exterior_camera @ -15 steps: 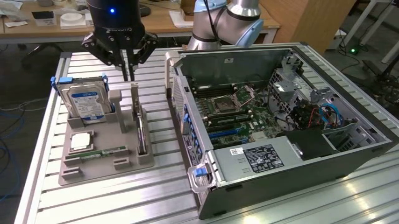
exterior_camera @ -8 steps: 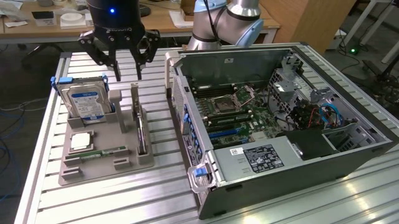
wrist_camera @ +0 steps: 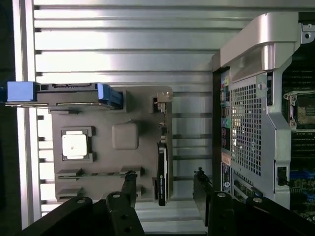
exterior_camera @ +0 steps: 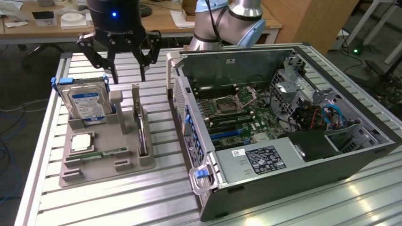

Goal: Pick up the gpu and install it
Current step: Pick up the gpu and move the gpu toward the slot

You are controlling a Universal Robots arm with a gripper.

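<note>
The exterior view is looking down obliquely, fairly near, over the tray [exterior_camera: 100, 170] and case [exterior_camera: 314, 181]. The wrist view is looking straight down, sharing tray [wrist_camera: 103, 158] and case [wrist_camera: 246, 123] edge.

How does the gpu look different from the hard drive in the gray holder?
The hard drive is thick and silver with a blue-and-white label; the gpu is thin and dark. The hard drive has blue pieces on its sides; the gpu has a silver metal end. Both stand on edge in the gray holder.

Shiny ribbed metal table [exterior_camera: 125, 197], matt grey plastic holder [exterior_camera: 97, 173], perforated sheet-metal case [wrist_camera: 246, 128], smooth dark gpu [wrist_camera: 162, 183].
</note>
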